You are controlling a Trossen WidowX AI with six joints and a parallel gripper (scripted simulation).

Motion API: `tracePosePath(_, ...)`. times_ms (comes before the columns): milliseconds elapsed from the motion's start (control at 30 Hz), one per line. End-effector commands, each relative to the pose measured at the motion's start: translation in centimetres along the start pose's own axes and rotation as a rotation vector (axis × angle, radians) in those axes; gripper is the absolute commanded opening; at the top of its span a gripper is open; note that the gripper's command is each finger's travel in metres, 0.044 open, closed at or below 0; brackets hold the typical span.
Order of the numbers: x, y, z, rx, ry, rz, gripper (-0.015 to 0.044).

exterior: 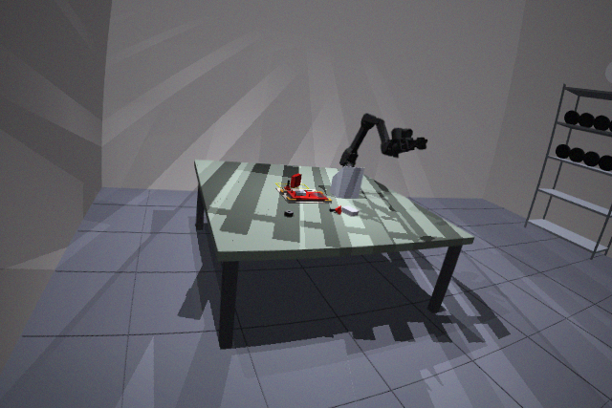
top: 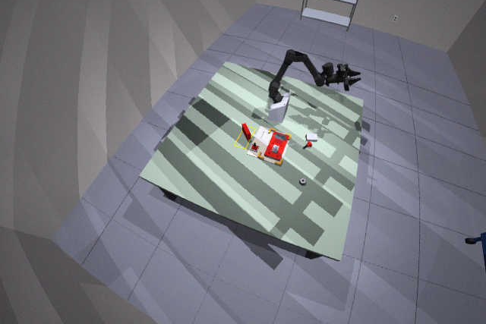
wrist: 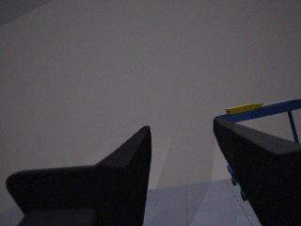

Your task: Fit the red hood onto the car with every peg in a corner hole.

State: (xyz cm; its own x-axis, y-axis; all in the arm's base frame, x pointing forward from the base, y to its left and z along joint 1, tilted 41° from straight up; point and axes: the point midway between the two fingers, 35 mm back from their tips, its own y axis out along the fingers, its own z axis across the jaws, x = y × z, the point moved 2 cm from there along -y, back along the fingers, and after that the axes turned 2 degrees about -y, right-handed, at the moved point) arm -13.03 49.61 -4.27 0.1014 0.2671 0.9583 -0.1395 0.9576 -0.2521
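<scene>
The car chassis [top: 283, 146] [exterior: 316, 197] is red with a grey engine block [top: 276, 149] on it, and sits between orange jig corners on the table [top: 219, 190] [exterior: 247, 240]. A red slab-like part [top: 246, 131] [exterior: 295, 180] stands on edge by a yellow outline, beside the chassis; it may be the hood, but its corner holes cannot be made out. The pegs are too small to tell. My gripper [top: 358, 76] [exterior: 426, 142] [wrist: 181, 127] is open and empty, raised beyond the table's edge and far from these parts.
A pale plate with a small black-and-red part [top: 254, 146] lies beside the chassis. A white block [top: 311, 137] [exterior: 350, 210], a red-and-black piece [top: 308, 144] [exterior: 338, 209] and a small wheel [top: 302, 180] [exterior: 288, 213] lie nearby. My arm's base stands behind the chassis.
</scene>
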Motion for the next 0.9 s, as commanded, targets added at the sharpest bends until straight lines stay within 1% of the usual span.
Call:
tracePosePath(0,0.1,0.0,-0.2,-0.006,-0.002,0.002,0.0194)
tracePosePath(67,0.5,0.2,-2.3,-0.056,-0.019,0.021,0.0142)
tracePosePath(233,1.9,0.1,-10.0,-0.237,-0.077,0.104,0.0011)
tracePosePath(267,2.2,-0.2,-11.5,-0.272,-0.087,0.124,0.0)
tracePosePath(433,3.2,-2.0,-18.6,-0.418,-0.108,0.197,0.0)
tracePosePath(633,3.8,-4.1,-23.7,-0.533,-0.125,0.274,0.0)
tracePosePath(867,4.5,-10.1,-32.8,-0.746,-0.147,0.463,0.0)
